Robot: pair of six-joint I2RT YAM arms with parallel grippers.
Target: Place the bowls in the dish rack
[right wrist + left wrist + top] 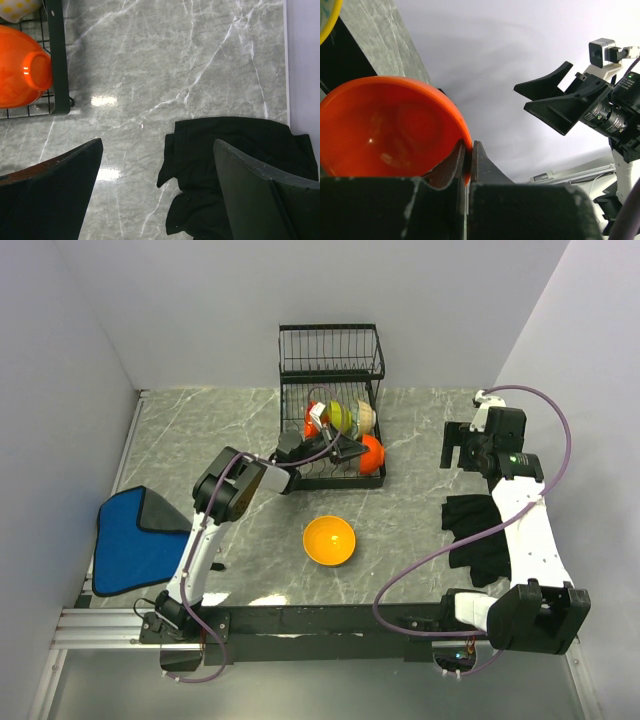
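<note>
The black wire dish rack [330,350] stands at the back middle. On its lower tier stand a red-orange bowl [312,420], a lime green bowl [339,417] and a cream patterned bowl [366,417]. My left gripper [345,448] reaches into the rack's front, shut on the rim of another red-orange bowl [372,452]; in the left wrist view its fingers [481,155] pinch that rim [385,125]. An orange bowl [329,540] sits upright on the table. My right gripper [462,448] is open and empty over bare table [157,144]. No blue bowl shows.
A blue folded cloth [135,535] lies at the left edge. A black cloth [475,530] lies under the right arm, also in the right wrist view [230,165]. The rack's corner [57,60] and the held bowl [20,75] show there. White walls close in the table.
</note>
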